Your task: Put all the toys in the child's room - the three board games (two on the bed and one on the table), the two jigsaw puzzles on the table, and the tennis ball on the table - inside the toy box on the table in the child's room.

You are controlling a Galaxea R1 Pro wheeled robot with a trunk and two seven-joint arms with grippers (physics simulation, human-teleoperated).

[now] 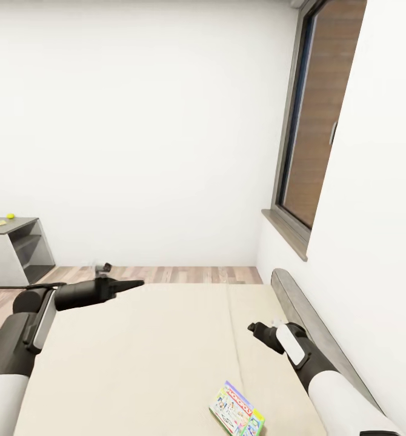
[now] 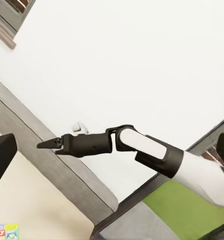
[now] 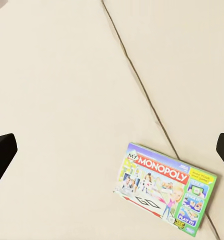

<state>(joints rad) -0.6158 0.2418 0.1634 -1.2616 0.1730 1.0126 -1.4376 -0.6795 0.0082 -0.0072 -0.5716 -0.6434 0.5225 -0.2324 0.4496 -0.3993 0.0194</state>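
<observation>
One board game (image 1: pixel 236 412), a flat Monopoly box with a white-green cartoon cover, lies flat on the bed (image 1: pixel 142 351) near its front right. It also shows as the board game (image 3: pixel 166 188) close below my right gripper. My right gripper (image 1: pixel 252 329) hovers over the mattress a little beyond the box, open and empty, its fingers (image 3: pixel 1 152) wide apart. My left gripper (image 1: pixel 136 283) hangs above the bed's far left, also open and empty, with one finger (image 2: pixel 0 157) at the picture's edge. The tennis ball (image 1: pixel 10 215) sits on the table (image 1: pixel 18 230) at far left.
A grey headboard (image 1: pixel 306 318) runs along the bed's right side against the white wall. A tall window (image 1: pixel 318 121) with a grey sill is set in that wall. Wood-plank floor (image 1: pixel 185 274) lies between the bed and the far wall.
</observation>
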